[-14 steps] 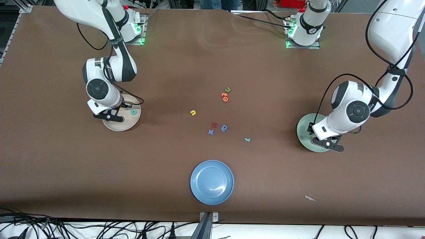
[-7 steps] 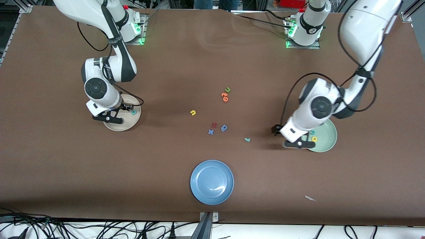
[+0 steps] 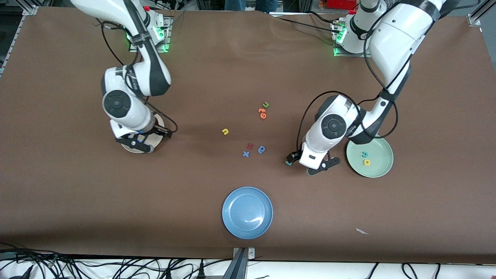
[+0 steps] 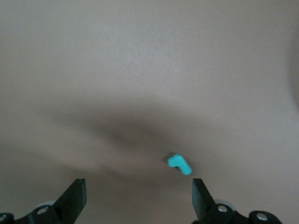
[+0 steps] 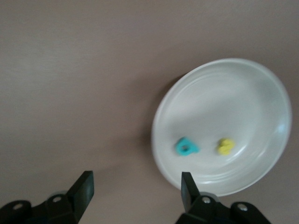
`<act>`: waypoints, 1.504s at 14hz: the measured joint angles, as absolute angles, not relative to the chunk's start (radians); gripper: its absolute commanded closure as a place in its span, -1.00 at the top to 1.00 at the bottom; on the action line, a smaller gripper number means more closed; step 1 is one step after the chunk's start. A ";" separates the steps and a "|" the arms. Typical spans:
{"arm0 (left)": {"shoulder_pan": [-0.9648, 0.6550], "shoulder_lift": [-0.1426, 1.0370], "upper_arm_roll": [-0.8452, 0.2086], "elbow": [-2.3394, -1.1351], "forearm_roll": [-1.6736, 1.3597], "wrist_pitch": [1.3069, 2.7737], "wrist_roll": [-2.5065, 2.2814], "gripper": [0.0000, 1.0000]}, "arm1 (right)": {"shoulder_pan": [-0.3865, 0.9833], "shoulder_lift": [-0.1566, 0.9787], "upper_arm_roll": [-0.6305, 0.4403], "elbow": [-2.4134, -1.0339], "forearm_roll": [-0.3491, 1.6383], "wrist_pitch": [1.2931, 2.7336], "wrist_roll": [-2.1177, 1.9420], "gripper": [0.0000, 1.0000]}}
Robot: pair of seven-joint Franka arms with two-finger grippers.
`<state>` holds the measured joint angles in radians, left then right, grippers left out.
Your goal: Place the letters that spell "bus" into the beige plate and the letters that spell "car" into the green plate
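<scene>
The beige plate [image 5: 243, 93] holds the teal "b" [image 5: 187, 146] and the yellow "s" [image 5: 226, 146]. In the front view my right hand covers most of the beige plate [image 3: 157, 140]. My right gripper [image 5: 135, 186] is open and empty, above the plate's edge. The green plate [image 3: 381, 149] holds the teal-blue "c" [image 3: 364, 154] and the yellow "a" [image 3: 366, 162]. The teal "r" [image 4: 180, 164] lies on the table. My left gripper [image 4: 138, 189] hangs open just above it, holding nothing. The yellow "u" [image 3: 225, 131] lies mid-table.
A green "u" [image 3: 266, 104] and two orange letters [image 3: 262, 113] lie mid-table. Nearer the camera lie a red letter [image 3: 250, 146], a blue rounded letter [image 3: 261, 149] and a blue "x" [image 3: 246, 154]. A blue plate [image 3: 247, 212] sits near the front edge, a white scrap [image 3: 362, 231] beside it.
My left arm swung from the green plate to the teal "r", jaws now wide. My right gripper opened over the beige plate and moved up and aside.
</scene>
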<state>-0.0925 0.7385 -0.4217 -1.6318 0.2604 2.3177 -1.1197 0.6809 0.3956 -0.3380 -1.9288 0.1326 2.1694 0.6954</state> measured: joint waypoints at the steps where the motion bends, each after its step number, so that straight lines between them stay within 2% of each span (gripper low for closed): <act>1: -0.106 0.761 -0.421 -1.607 0.260 2.318 -1.197 1.00 | 0.702 0.420 -0.317 -1.899 0.144 2.169 0.805 0.68; 5: -0.137 0.831 -0.417 -1.523 0.260 2.318 -1.362 0.84 | 0.804 0.535 -0.268 -1.787 0.166 2.183 1.129 0.50; 6: -0.142 0.845 -0.412 -1.509 0.260 2.318 -1.378 0.75 | 0.825 0.562 -0.267 -1.764 0.193 2.190 1.175 0.40; 8: -0.166 0.866 -0.374 -1.490 0.260 2.318 -1.412 0.53 | 0.859 0.609 -0.266 -1.735 0.233 2.229 1.223 0.34; 10: -0.198 0.884 -0.336 -1.475 0.260 2.318 -1.443 0.40 | 0.890 0.646 -0.266 -1.732 0.244 2.257 1.258 0.29; 15: -0.217 0.890 -0.326 -1.458 0.260 2.317 -1.484 0.35 | 0.938 0.693 -0.265 -1.731 0.256 2.324 1.343 0.20; 17: -0.217 0.890 -0.326 -1.458 0.260 2.317 -1.487 0.31 | 0.938 0.703 -0.267 -1.731 0.256 2.364 1.346 -0.11; 18: -0.218 0.890 -0.326 -1.458 0.260 2.317 -1.488 0.28 | 0.937 0.706 -0.268 -1.731 0.257 2.373 1.346 -0.39; 19: -0.220 0.890 -0.326 -1.458 0.260 2.317 -1.490 0.26 | 0.937 0.707 -0.269 -1.731 0.257 2.377 1.346 -0.85; 20: -0.223 0.890 -0.326 -1.458 0.260 2.317 -1.495 0.22 | 0.937 0.708 -0.269 -1.731 0.257 2.379 1.346 -0.94; 21: -0.227 0.890 -0.326 -1.458 0.260 2.317 -1.500 0.19 | 0.937 0.709 -0.270 -1.731 0.257 2.380 1.346 -0.95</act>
<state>-0.2274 0.8901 -0.3261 -1.4580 0.2604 2.3172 -1.5002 0.9374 0.7086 -0.2695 -1.7311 0.2575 2.3802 1.3464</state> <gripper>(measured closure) 0.366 0.744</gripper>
